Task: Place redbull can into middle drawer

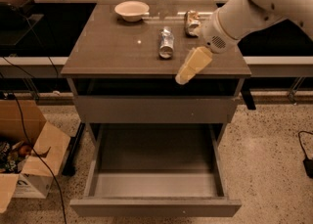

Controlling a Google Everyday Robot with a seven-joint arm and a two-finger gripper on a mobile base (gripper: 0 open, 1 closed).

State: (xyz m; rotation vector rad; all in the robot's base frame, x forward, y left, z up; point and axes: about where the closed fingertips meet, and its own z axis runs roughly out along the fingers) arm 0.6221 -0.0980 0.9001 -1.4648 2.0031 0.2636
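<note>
Brown tabletop (112,47) | shiny redbull can (167,42) lying | tapered gripper (182,77) open, front edge

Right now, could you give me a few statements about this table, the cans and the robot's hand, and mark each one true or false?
1. The middle drawer is pulled open. True.
2. The redbull can lies inside that drawer. False: it lies on its side on the tabletop.
3. The gripper is near the tabletop's front edge, to the right of the redbull can. True.
4. The bowl sits on the floor. False: it stands at the back of the tabletop.
</note>
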